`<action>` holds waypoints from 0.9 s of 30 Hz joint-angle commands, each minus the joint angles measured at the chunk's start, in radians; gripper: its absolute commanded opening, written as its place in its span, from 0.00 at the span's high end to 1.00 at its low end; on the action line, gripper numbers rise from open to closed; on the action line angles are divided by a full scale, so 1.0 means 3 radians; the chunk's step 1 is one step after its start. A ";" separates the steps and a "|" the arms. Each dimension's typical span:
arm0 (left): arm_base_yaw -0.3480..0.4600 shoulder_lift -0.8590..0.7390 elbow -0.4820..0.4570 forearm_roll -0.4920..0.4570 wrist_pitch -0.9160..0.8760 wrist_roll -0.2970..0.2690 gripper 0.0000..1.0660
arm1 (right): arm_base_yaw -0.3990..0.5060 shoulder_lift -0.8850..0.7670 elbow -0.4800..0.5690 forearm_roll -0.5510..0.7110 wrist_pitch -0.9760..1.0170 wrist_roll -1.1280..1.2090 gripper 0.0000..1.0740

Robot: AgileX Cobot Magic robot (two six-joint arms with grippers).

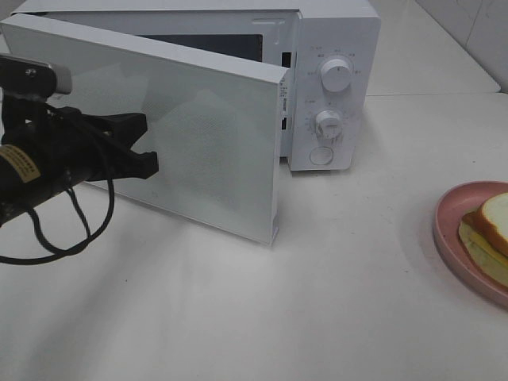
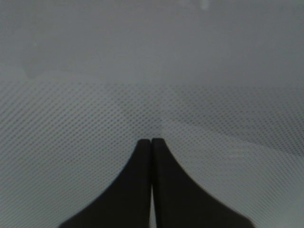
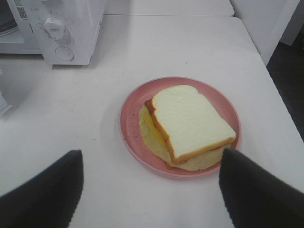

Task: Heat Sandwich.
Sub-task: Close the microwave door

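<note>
Occupying the whole field, plain white matte desk; pale tiled wall at 1 o'clock. White boxy microwave oven at 12 o'clock; its white mesh-window door swung half open toward 9 o'clock, presumably being shut. Black left tool, tips pressed together and empty, set against the door face, likely pushing it. Round pink plate at 4 o'clock carries the white-bread sandwich with yellow filling. Black right tool, tips wide apart, hovers near the plate, holding still.

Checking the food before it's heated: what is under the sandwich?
The sandwich lies on a pink plate, which sits on the white table. The plate's middle is hidden beneath the bread.
</note>
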 commanded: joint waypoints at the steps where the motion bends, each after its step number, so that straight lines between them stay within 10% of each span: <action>1: -0.0107 0.0047 -0.0177 -0.0120 0.0087 0.0100 1.00 | -0.0023 -0.0090 0.0003 -0.0023 -0.0013 0.0020 0.29; 27: -0.0430 0.0660 -0.1357 -0.0630 0.0537 0.0293 1.00 | -0.0023 -0.0090 0.0003 -0.0023 -0.0013 0.0020 0.29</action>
